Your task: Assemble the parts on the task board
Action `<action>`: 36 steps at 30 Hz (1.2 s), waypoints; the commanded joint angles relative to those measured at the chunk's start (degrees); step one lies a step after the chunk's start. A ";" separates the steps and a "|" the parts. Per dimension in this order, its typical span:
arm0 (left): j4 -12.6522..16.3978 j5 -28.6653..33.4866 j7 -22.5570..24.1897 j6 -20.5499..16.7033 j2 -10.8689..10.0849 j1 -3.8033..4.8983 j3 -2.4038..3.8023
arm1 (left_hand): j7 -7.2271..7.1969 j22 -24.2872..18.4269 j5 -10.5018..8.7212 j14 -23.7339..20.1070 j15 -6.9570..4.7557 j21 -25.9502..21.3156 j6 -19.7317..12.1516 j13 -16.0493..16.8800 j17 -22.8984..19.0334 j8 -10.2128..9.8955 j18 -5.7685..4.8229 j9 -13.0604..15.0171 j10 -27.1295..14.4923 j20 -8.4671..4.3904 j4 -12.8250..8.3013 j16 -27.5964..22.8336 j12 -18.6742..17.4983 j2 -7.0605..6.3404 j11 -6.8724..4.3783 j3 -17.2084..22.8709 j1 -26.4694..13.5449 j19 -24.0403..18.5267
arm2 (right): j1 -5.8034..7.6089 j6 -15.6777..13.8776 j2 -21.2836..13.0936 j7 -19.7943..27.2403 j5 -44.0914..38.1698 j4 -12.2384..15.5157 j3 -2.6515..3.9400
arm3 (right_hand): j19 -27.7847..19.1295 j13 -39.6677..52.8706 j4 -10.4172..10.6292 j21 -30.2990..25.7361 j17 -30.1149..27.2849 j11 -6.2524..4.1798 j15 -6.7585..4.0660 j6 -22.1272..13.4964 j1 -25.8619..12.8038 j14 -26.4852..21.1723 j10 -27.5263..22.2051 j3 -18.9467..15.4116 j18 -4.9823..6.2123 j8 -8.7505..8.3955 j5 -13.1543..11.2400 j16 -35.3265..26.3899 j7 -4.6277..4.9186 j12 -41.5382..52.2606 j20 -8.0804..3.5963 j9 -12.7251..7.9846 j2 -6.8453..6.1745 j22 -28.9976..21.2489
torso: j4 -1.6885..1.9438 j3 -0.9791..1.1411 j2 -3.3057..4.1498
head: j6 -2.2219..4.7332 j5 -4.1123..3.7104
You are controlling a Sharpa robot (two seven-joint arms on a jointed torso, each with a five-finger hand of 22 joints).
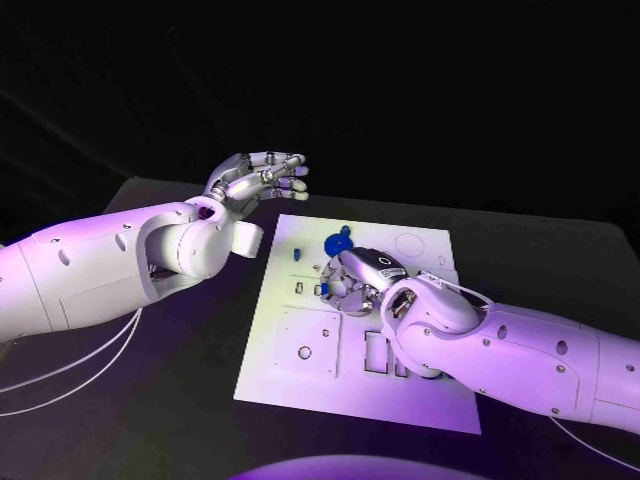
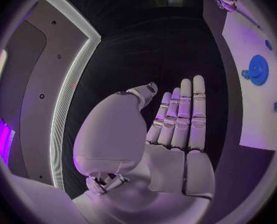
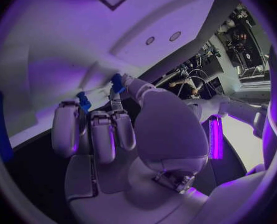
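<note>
Right robot hand (image 1: 352, 282) beside blue part (image 1: 338, 241)

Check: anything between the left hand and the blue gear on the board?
Nothing visible. The left hand hangs off the board's far-left corner, fingers apart, holding nothing. The gear lies on open white plate; the right hand works nearer the robot.

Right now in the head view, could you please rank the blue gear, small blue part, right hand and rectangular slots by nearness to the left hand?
1. Blue gear and small blue part, far end of the task board: too close to call.
2. Right hand, mid-board.
3. Rectangular slots, near end.
</note>
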 commanded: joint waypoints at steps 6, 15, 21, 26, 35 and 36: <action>0.00 0.15 0.24 1.21 0.13 0.02 0.03 | 1.98 0.05 0.21 -0.32 -0.10 0.38 -0.36 0.06 0.06 -0.11 0.99 0.06 -0.01 0.09 0.18 0.22 -0.14 0.00 0.27 0.31 -0.57 -0.34 | -0.12 0.91 -0.08 -0.70 -0.89 -0.31 -0.05 | -0.30 7.21 -0.17 -0.35 11.36 -0.01 -0.10 -0.81 -0.54 5.12 -0.06 0.30 -0.47 -0.06 0.36 -0.10 0.13 -0.57 -0.08 -0.04 -0.64 1.26 | 0.02 -0.03 0.00 | -0.11 -0.09; -0.17 0.15 0.24 1.31 0.23 0.02 0.03 | 1.98 0.05 0.21 -0.32 -0.10 0.38 -0.36 0.06 0.06 -0.11 0.99 0.06 -0.01 0.09 0.18 0.22 -0.14 0.00 0.27 0.31 -0.57 -0.34 | -0.12 0.90 -0.13 -0.81 -0.96 -0.31 -0.05 | -0.36 7.05 -0.31 -0.46 11.31 0.20 0.06 -1.42 -0.75 5.11 -0.22 0.38 -0.46 -0.31 0.35 -0.13 0.38 -0.75 0.04 -0.16 -1.18 1.22 | -0.04 0.01 0.02 | -0.15 -0.18; -0.23 0.15 0.23 1.35 0.27 0.01 0.03 | 1.98 0.05 0.21 -0.32 -0.10 0.38 -0.36 0.06 0.06 -0.11 0.99 0.06 -0.01 0.09 0.18 0.22 -0.14 0.00 0.27 0.31 -0.57 -0.34 | -0.13 0.22 -0.14 -0.73 -1.21 -0.23 -0.05 | -0.34 7.00 -0.33 -0.44 11.29 0.27 0.12 -1.61 -0.87 5.10 -0.28 0.37 -0.47 -0.39 0.34 -0.14 0.46 -0.82 0.09 -0.19 -1.39 1.26 | -0.01 0.02 0.04 | -0.18 -0.23; -0.27 0.14 0.22 1.37 0.28 0.01 0.03 | 1.98 0.05 0.21 -0.32 -0.10 0.38 -0.36 0.06 0.06 -0.11 0.99 0.06 -0.01 0.09 0.18 0.22 -0.14 0.00 0.27 0.31 -0.57 -0.34 | -0.14 0.28 -0.16 -0.87 -1.33 -0.24 -0.05 | -0.37 6.96 -0.30 -0.52 11.26 0.38 0.21 -1.85 -1.10 5.10 -0.32 0.31 -0.46 -0.47 0.33 -0.15 0.57 -0.87 0.17 -0.24 -1.70 1.23 | 0.00 -0.01 0.02 | -0.23 -0.26; -0.42 0.14 0.19 1.60 0.31 0.01 0.03 | 1.98 0.10 0.22 -0.44 -0.09 0.51 -0.40 0.05 0.19 -0.11 1.02 0.10 -0.04 0.13 0.12 0.25 -0.15 -0.02 0.28 0.38 -0.69 -0.51 | -0.16 -0.15 -0.10 -0.64 -1.35 -0.25 -0.05 | -0.57 6.32 -0.31 -0.87 11.01 0.67 0.46 -2.80 -1.46 5.03 -0.87 0.18 -0.38 -0.90 0.34 -0.25 0.91 -1.50 0.39 -0.44 -2.59 0.98 | -0.02 -0.01 0.00 | -0.21 -0.38; -0.44 0.14 0.15 1.67 0.31 0.01 0.03 | 1.98 0.10 0.22 -0.44 -0.09 0.51 -0.40 0.05 0.19 -0.11 1.02 0.10 -0.04 0.13 0.12 0.25 -0.15 -0.02 0.28 0.38 -0.69 -0.51 | -0.17 -0.31 -0.11 -0.57 -1.34 -0.22 -0.05 | -0.56 6.08 -0.22 -0.86 11.02 0.72 0.51 -2.92 -1.59 5.03 -1.06 0.15 -0.38 -0.95 0.34 -0.25 0.97 -1.74 0.43 -0.47 -2.64 1.01 | -0.01 0.00 0.02 | -0.19 -0.36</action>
